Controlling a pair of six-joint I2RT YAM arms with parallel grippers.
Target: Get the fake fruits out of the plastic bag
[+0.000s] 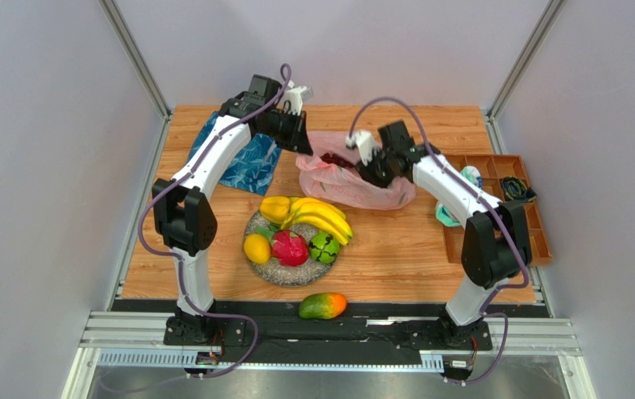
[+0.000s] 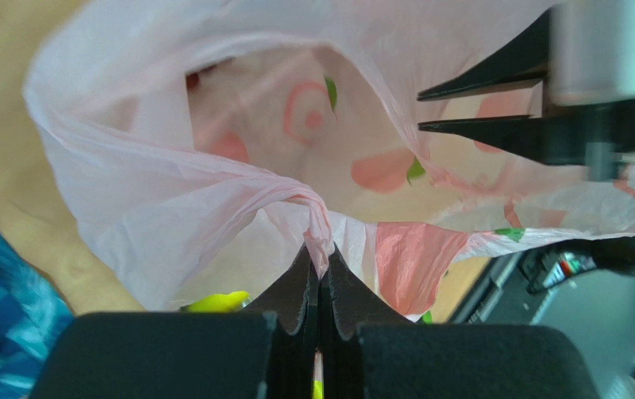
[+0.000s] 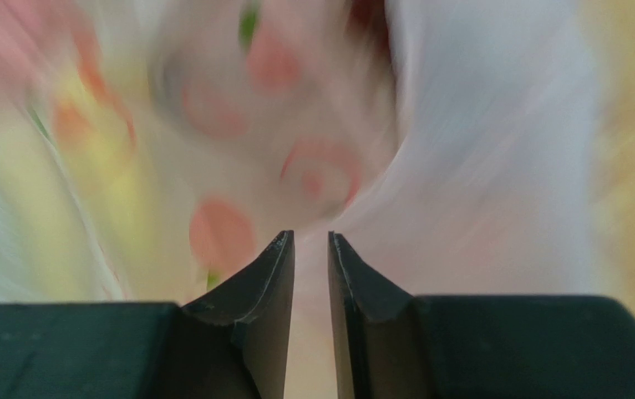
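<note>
The pink plastic bag point(image 1: 350, 184) lies behind the plate, its mouth facing the left arm. My left gripper point(image 1: 302, 143) is shut on a fold of the bag's rim point(image 2: 319, 241) and holds the mouth up. My right gripper point(image 1: 370, 170) is at the bag's mouth, its jaws a narrow gap apart and empty point(image 3: 310, 241); its view of the bag's inside is blurred. Something dark purple-red point(image 1: 340, 160) shows in the mouth. On the speckled plate point(image 1: 283, 273) lie bananas point(image 1: 322, 218), a yellow fruit point(image 1: 274, 208), a lemon point(image 1: 256, 248), a dragon fruit point(image 1: 290, 248) and a green melon point(image 1: 324, 247). A mango point(image 1: 322, 305) lies at the table's front edge.
A blue patterned cloth point(image 1: 244, 160) lies at the back left under the left arm. A brown compartment tray point(image 1: 537, 224) at the right edge holds teal-and-white bundles point(image 1: 470, 176) and a dark coiled item point(image 1: 515, 188). Grey walls close in the sides and the back.
</note>
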